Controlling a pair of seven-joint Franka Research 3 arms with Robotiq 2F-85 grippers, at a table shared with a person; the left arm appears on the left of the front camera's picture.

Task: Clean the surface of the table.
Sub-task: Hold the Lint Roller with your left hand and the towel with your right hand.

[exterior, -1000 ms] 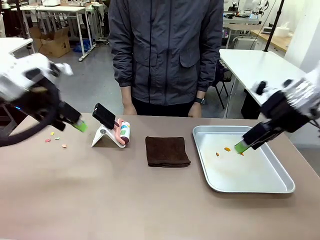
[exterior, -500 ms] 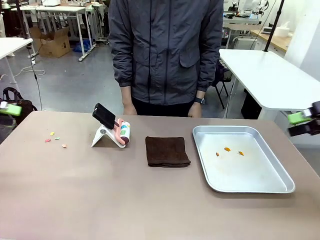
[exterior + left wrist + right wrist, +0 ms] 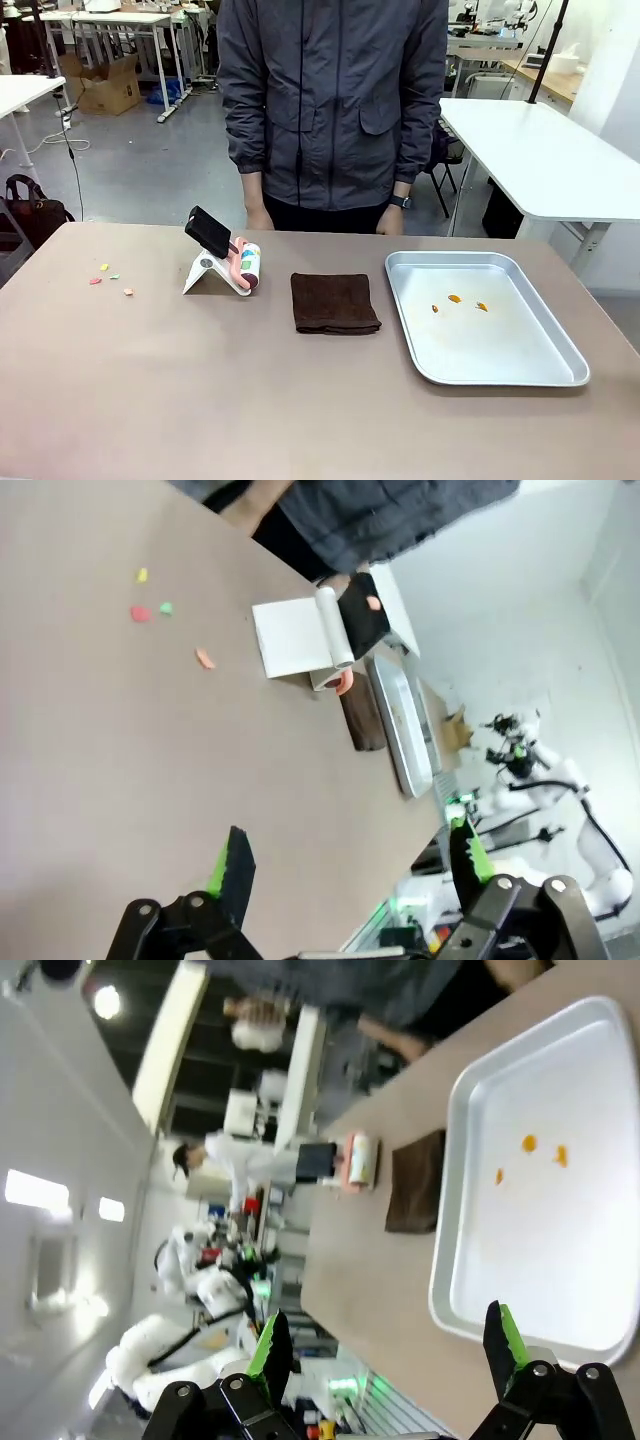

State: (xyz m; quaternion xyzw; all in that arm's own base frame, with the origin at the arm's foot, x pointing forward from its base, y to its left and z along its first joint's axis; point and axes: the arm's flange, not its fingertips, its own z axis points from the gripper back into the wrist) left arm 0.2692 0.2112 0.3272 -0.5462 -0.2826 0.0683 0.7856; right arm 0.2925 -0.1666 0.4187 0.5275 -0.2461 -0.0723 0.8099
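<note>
The brownish-taupe table (image 3: 200, 380) carries a few small coloured crumbs (image 3: 110, 278) near its far left. A folded dark brown cloth (image 3: 335, 302) lies at the middle. In the left wrist view my left gripper (image 3: 348, 845) hangs open and empty, high above the table (image 3: 120, 760), with the crumbs (image 3: 150, 608) far ahead of it. In the right wrist view my right gripper (image 3: 385, 1330) is open and empty, off to the right of the silver tray (image 3: 540, 1210).
A lint roller on a white stand (image 3: 225, 262) sits left of the cloth. The silver tray (image 3: 400, 262) at the right holds a few orange bits (image 3: 455, 299). A person in a dark jacket stands at the far edge, hands behind it.
Both arms have drawn back out of the front view, the left one leftward and the right one rightward. Nothing on the table has moved.
</note>
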